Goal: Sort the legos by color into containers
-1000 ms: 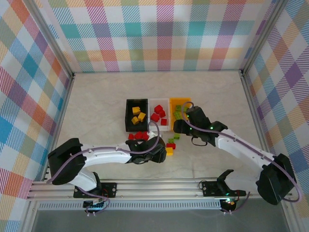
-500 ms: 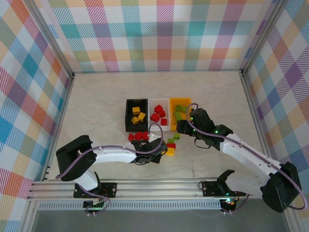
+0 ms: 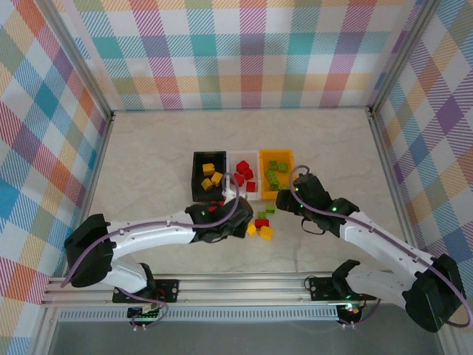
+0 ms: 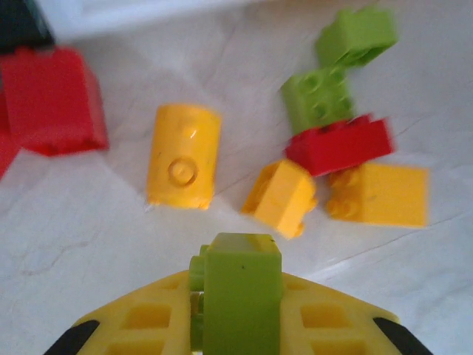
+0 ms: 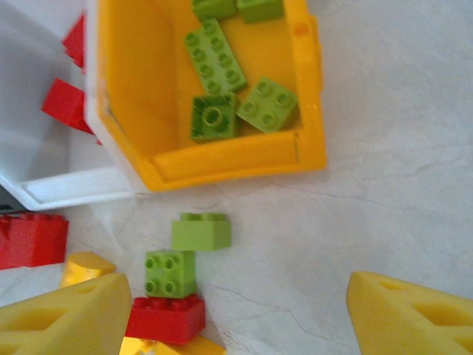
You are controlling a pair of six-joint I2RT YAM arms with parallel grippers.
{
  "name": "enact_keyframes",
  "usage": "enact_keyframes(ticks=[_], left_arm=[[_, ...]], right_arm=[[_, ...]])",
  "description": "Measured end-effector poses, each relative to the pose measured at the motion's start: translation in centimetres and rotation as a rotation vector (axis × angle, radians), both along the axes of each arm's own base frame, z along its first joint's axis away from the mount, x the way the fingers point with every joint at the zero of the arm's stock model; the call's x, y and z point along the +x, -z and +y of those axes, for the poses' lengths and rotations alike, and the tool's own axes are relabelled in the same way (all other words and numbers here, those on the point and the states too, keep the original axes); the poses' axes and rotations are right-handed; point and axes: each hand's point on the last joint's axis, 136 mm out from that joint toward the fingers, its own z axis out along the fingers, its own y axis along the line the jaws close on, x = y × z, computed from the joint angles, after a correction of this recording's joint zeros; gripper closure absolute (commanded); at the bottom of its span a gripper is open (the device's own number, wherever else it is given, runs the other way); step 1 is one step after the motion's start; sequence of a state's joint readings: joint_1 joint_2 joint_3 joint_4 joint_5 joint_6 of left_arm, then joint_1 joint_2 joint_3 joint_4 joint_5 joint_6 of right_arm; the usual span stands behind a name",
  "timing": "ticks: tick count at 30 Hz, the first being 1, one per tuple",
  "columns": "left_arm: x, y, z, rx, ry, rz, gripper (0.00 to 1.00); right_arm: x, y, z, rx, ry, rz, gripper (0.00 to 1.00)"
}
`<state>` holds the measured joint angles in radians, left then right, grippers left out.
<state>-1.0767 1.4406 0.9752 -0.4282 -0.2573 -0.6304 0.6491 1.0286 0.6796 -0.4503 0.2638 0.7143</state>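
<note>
One green lego [image 4: 240, 296] tight in left tool [image 3: 238, 225]

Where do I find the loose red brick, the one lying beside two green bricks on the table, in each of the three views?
Top external: the red brick is near the middle, slightly low and right.
Left wrist: the red brick is right of centre, in the upper half.
Right wrist: the red brick is at the bottom left.
Shared landmark: the green four-stud brick right next to it.
</note>
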Motion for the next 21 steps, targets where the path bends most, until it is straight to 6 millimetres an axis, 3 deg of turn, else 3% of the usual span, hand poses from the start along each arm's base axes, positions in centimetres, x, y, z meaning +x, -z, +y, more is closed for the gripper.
enact_keyframes(ticks=[3, 6, 10, 14, 16, 19, 21], left_arm=[[4.2, -3.8, -2.7, -0.050, -0.009, -0.056, 0.81], [8.4, -5.7, -5.8, -0.075, -0.007, -0.090, 0.82], [12.9, -4.8, -9.1, -0.064, 0.004, -0.093, 0.82], [15.4, -2.3, -10.9, -0.026, 0.013, -0.054, 0.79], [16.3, -1.4, -11.8, -0.016, 0.019, -0.035, 0.71], [17.0, -1.0, -13.0, -0.009, 0.030, -0.025, 0.40], [17.2, -1.4, -13.3, -0.017, 0.033, -0.025, 0.28]], right_arm=[[-1.0, 1.6, -0.8, -0.009, 0.019, 0.035, 0.23], [-1.8, 2.7, -1.4, -0.020, 0.031, 0.065, 0.23], [-2.0, 2.7, -1.5, -0.015, 0.039, 0.067, 0.23], [-2.0, 2.5, -1.6, -0.011, 0.039, 0.062, 0.23], [-2.1, 2.5, -1.6, -0.013, 0.039, 0.066, 0.23], [-2.3, 2.7, -1.6, -0.011, 0.035, 0.070, 0.23], [-2.5, 2.7, -1.6, -0.006, 0.031, 0.073, 0.23]])
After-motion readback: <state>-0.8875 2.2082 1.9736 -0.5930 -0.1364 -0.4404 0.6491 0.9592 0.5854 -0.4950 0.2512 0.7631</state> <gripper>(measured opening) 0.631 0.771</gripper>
